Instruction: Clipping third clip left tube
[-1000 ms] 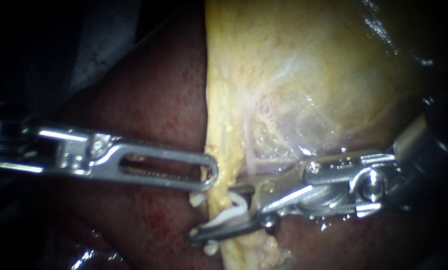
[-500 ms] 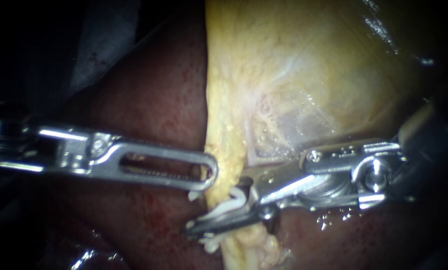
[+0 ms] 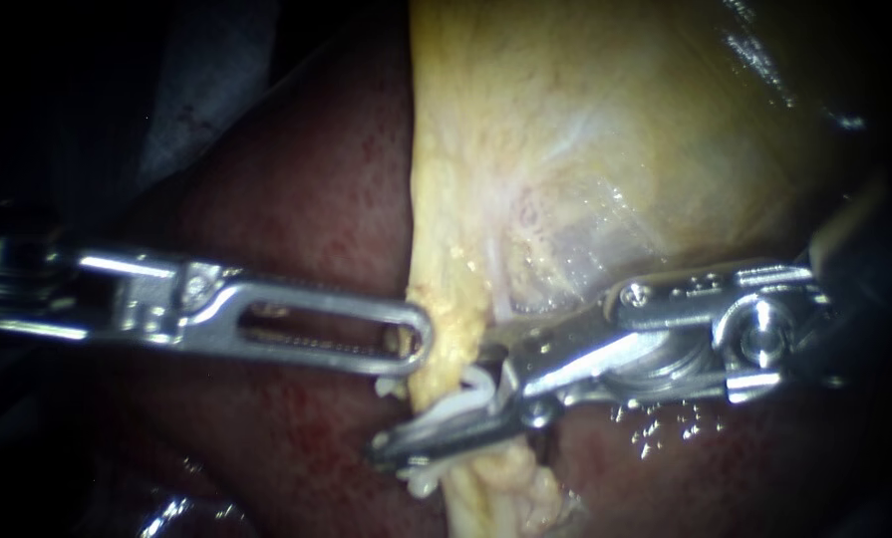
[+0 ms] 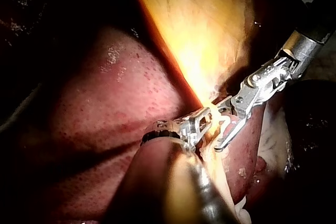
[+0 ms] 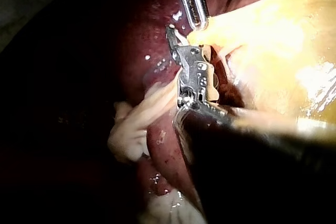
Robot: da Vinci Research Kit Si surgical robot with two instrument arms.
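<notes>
Jaws of the left instrument point(image 3: 418, 344) are clamping the yellow tissue point(image 3: 446, 299) edge beside the liver point(image 3: 306, 199). The right instrument's point(image 3: 434, 406) jaws are gripping a white clip point(image 3: 462, 403) astride the tube point(image 3: 490, 483). Left wrist view is showing both tips close together. Right wrist view is showing the clip just beside the left tip.

Looking for writing, and nothing readable turns up in any view. Faint stamped marks sit on the right instrument point(image 3: 434, 410) near its hinge, too small to make out — no legible labels, brands or numbers elsewhere.
</notes>
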